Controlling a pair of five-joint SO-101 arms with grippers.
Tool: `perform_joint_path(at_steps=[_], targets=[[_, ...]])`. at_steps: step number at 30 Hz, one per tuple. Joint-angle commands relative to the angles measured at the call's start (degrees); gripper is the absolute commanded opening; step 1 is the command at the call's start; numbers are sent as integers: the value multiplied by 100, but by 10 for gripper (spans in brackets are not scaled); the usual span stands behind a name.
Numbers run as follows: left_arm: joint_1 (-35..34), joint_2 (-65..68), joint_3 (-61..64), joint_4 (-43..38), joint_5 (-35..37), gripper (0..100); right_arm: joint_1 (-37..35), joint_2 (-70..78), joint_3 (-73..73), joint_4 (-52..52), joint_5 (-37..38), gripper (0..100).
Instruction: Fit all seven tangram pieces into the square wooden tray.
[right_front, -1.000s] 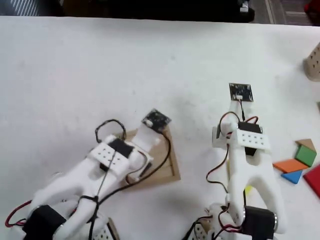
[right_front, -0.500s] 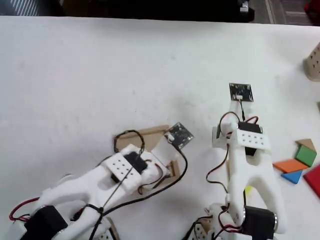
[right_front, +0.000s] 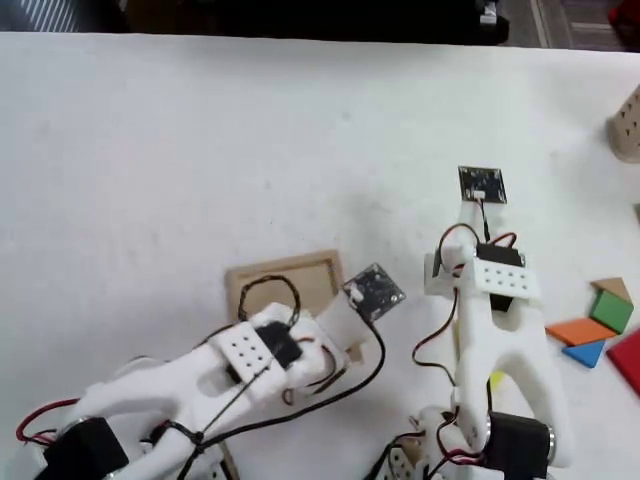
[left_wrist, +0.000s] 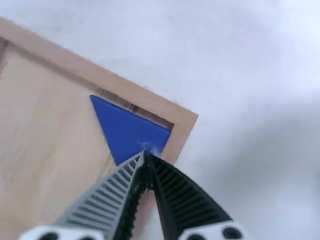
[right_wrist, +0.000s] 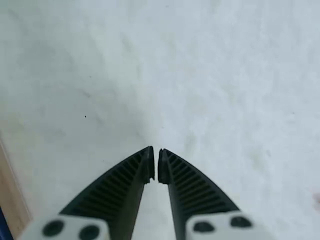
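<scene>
Left gripper: jaws pressed together, tip over the blue triangle in a corner of the wooden tray. Push sideways and you may skid it onto the rim. Right gripper also closed, over bare table.

A perforated tan block sits on the white table.

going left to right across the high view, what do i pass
square wooden tray → white right arm → cluster of coloured tangram pieces
</scene>
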Motion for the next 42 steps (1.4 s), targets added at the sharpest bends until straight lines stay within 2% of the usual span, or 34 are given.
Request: perform_joint_path(at_steps=[1, 7, 13, 17, 22, 25, 27, 34, 42], targets=[[215, -207, 18, -281, 158, 20, -57, -163, -141, -119, -88, 24], [154, -400, 18, -220, 158, 20, -57, -163, -141, -127, -88, 24], [-725, -1604, 35, 334, 167, 20, -57, -163, -141, -189, -88, 24], [-1112, -1429, 114, 484, 167, 20, -57, -163, -132, -189, -88, 24], [-1077, 48, -35, 35, 167, 20, -57, -163, -132, -189, -88, 24], [-892, 716, -527, 387, 167, 20, -40, -163, -132, -163, -88, 24], [-664, 769, -668, 598, 149, 20, -31, -163, -132, -171, -88, 24], [409, 637, -651, 484, 158, 20, -48, -163, -132, -171, -88, 24], [-338, 629, -695, 273, 158, 20, -22, -171, -132, -180, -70, 24]])
